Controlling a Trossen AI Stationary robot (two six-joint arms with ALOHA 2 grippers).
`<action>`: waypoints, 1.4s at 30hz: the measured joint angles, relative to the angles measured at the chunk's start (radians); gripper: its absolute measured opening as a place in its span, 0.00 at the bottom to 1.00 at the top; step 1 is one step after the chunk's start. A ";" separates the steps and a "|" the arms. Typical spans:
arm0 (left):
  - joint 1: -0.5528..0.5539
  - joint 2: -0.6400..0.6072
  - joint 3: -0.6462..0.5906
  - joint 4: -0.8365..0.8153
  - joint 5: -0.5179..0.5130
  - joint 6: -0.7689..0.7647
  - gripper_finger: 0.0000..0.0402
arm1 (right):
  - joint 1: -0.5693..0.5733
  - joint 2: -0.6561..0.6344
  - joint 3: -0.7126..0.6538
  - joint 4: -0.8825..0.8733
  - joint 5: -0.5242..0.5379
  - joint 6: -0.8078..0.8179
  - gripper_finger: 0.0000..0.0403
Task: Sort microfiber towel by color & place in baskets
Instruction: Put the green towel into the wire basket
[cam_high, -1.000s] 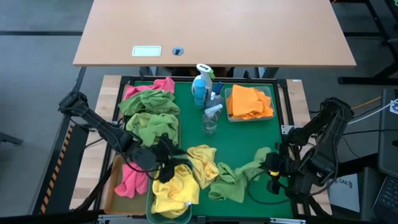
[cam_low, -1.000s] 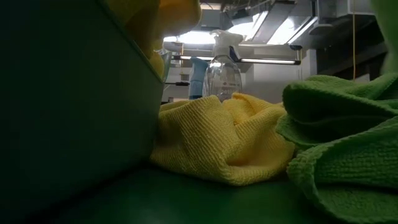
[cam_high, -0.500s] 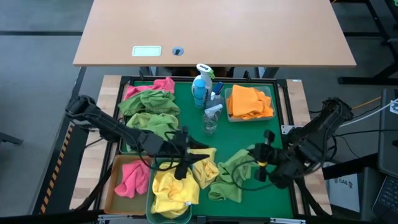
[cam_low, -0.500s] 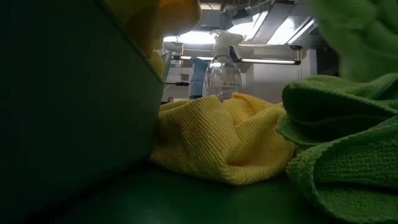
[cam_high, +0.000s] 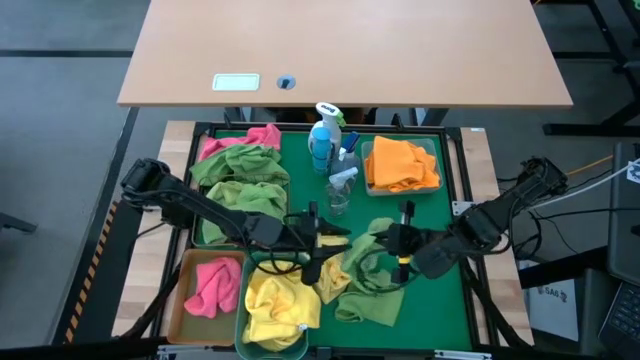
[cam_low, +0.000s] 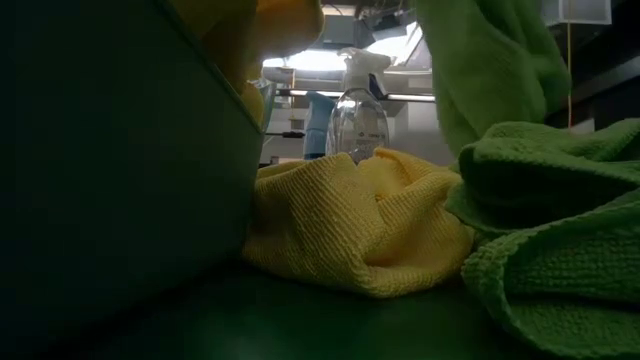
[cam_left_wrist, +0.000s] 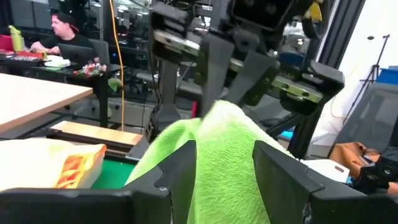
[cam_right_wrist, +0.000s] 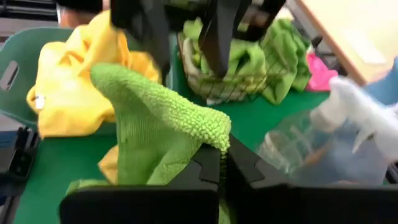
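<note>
A green towel (cam_high: 372, 243) is pinched at its raised corner between the closed fingers of the right gripper (cam_high: 403, 243), over the middle of the large green tray (cam_high: 440, 210). In the left wrist view the cloth (cam_right_wrist: 163, 127) rises to a peak exactly where the two dark fingers (cam_right_wrist: 242, 169) meet, and the rest of it hangs down from them. The left gripper (cam_high: 318, 240) is held just across from that peak, its fingers (cam_left_wrist: 180, 163) parted with the green cloth (cam_left_wrist: 224, 155) seen between them; whether they touch it cannot be told. Directly below the left fingers a loose yellow towel (cam_high: 330, 268) lies on the tray, and beside it the teal basket (cam_high: 241, 330) is filled with yellow towels (cam_high: 275, 308). The amber-tan basket (cam_high: 180, 310) holds a pink towel (cam_high: 212, 284). Behind the left fingers the wire-mesh basket (cam_high: 290, 199) is heaped with green towels (cam_high: 245, 185), with a pink one (cam_high: 262, 135) at its far end. Beyond the right fingers the clear basket (cam_high: 437, 158) holds orange towels (cam_high: 400, 164), with spray bottles (cam_high: 335, 160) next to it.
</note>
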 joint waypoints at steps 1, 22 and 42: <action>0.000 0.006 0.000 0.008 0.000 0.000 0.38 | -0.009 0.000 0.000 0.018 0.000 -0.022 0.00; 0.061 0.020 0.000 0.051 0.167 0.000 0.38 | -0.109 0.000 0.000 0.293 -0.244 -0.295 0.00; 0.067 -0.039 0.000 0.003 0.185 0.000 0.03 | -0.107 0.001 0.000 0.318 -0.279 -0.320 0.33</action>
